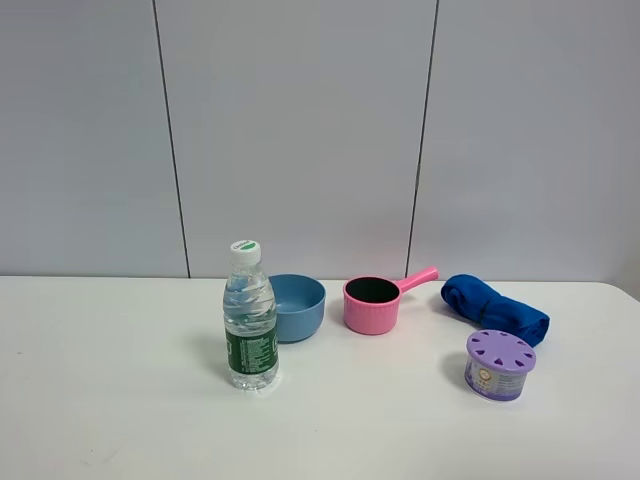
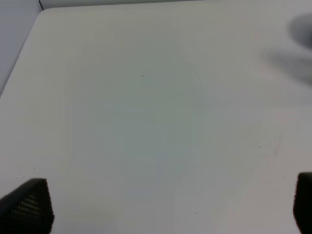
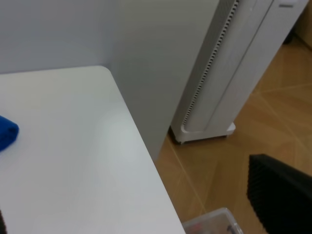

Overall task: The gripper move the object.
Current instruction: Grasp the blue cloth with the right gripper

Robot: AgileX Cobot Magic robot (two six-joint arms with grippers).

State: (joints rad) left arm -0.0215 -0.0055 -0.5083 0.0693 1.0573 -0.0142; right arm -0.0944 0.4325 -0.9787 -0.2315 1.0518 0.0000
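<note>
In the exterior high view a clear water bottle (image 1: 250, 320) with a green label, a blue bowl (image 1: 297, 305), a pink pot (image 1: 373, 303) with its handle pointing right, a blue cloth (image 1: 495, 308) and a purple lidded can (image 1: 499, 365) stand on the white table (image 1: 110, 380). Neither gripper shows in that view. My left gripper (image 2: 165, 202) is open over bare table, with nothing between its fingertips (image 2: 27, 204). My right gripper (image 3: 141, 209) is open and empty over the table's right corner. The blue cloth's edge (image 3: 7, 132) shows in the right wrist view.
The table's right edge (image 3: 146, 151) drops to a wooden floor (image 3: 273, 122). A tall white appliance (image 3: 234, 73) stands there, and a clear plastic box (image 3: 214, 224) lies below. A blurred dark patch (image 2: 302, 29) shows at the left wrist view's border.
</note>
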